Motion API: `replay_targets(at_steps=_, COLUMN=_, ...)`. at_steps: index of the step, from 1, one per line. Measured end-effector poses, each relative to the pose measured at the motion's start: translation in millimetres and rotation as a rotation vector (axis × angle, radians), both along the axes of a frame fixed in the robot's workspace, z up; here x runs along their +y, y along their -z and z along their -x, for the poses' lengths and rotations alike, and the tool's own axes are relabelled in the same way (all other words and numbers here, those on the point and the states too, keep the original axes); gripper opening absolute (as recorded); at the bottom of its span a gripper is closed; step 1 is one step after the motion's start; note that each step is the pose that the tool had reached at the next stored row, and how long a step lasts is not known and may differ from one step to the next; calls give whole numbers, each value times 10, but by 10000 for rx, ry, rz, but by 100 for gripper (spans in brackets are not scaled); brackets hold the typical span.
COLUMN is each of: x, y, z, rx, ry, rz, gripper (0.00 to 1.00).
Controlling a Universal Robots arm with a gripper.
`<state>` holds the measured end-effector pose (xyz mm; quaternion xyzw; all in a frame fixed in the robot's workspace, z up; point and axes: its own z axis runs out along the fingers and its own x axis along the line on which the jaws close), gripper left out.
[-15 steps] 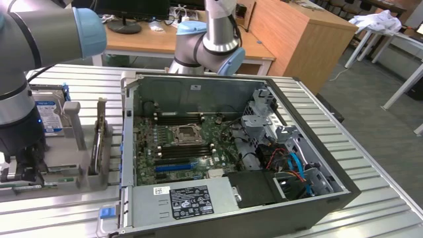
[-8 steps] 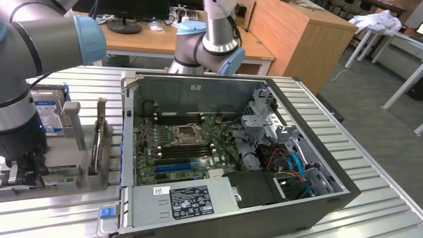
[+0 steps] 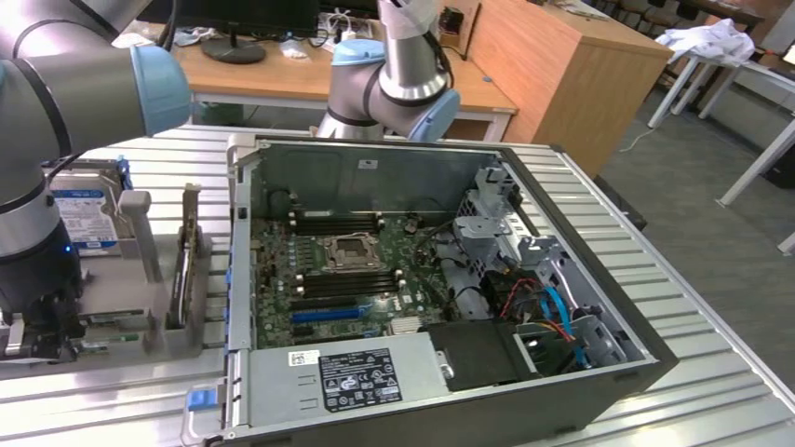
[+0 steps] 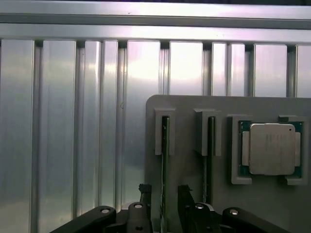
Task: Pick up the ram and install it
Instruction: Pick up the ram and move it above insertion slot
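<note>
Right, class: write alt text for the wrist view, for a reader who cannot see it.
The open gripper hangs over a grey holder on a ribbed metal table, its two fingers either side of a ram stick standing on edge in a slot. A second stick stands in the next slot, with a silver processor chip lying beside that.

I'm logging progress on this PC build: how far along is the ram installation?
Done: the open gripper is lined up at the gray holder, one finger on each side of the ram, which stands edge-on in its slot. In hand: nothing, since the ram is not gripped yet. Left: the whole pick-up, and seating the ram on the motherboard.
</note>
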<state>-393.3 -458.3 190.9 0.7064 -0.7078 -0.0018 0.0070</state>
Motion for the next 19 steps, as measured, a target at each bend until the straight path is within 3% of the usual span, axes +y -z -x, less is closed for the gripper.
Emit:
replay_targets(at_steps=12, x=0, y=6, z=-44, rx=3, ry=-4, rz=2, gripper=35)
replay_targets(at_steps=14, x=0, y=7, z=-44, rx=2, ry=-3, rz=1, gripper=34)
replay_targets(at_steps=15, x=0, y=8, z=-44, rx=2, ry=-4, rz=1, gripper=27)
replay_targets(at_steps=19, x=0, y=22, z=-44, rx=2, ry=-4, rz=1, gripper=27)
